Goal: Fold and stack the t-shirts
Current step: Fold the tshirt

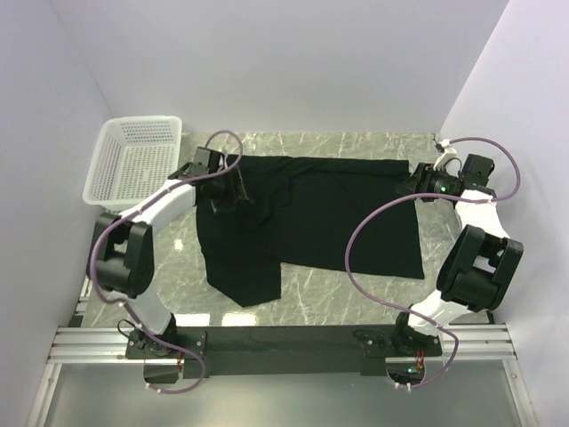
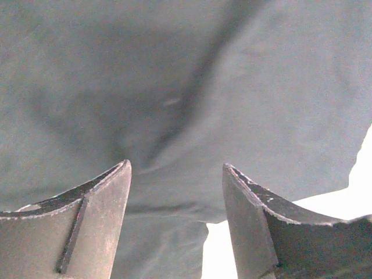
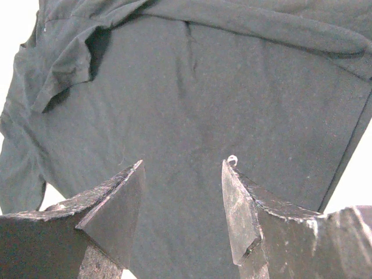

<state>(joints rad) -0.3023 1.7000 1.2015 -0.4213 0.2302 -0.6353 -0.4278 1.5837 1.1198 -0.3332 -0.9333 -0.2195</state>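
Top external view: left gripper (image 1: 227, 191) above one end of the black t-shirt (image 1: 338, 213), right gripper (image 1: 412, 184) at the opposite end, both spread apart and empty.

No text, label, brand or number can be read in any view. The t-shirt (image 1: 302, 213) in the middle of the frame shows only plain black cloth. The basket (image 1: 133, 160) at the upper left is plain white mesh.
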